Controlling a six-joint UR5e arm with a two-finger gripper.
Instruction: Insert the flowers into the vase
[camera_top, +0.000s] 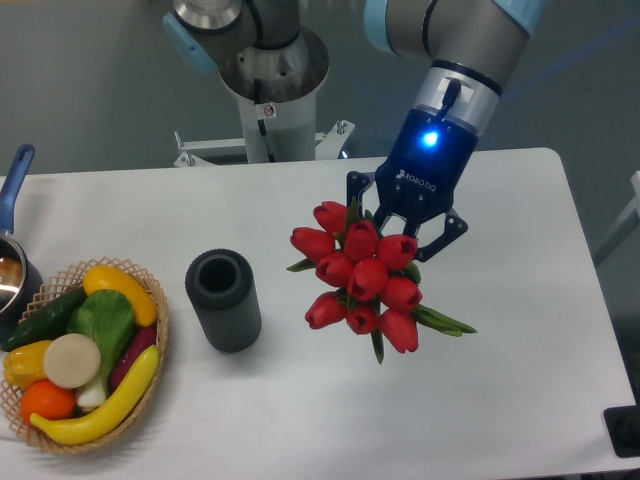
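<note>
Spanning the whole scene, a white rectangular table (520, 330) is seen. Left of the dark grey ribbed cylindrical vase (224, 300), a woven wicker basket (150, 350) of toy vegetables is set. Right of the vase and apart from it, a bunch of red artificial tulip buds with green leaves (365, 280) is held by the blue-lit black two-finger gripper (395, 225). Its fingers are pinched around the bunch from behind, fingertips hidden by the blooms.
</note>
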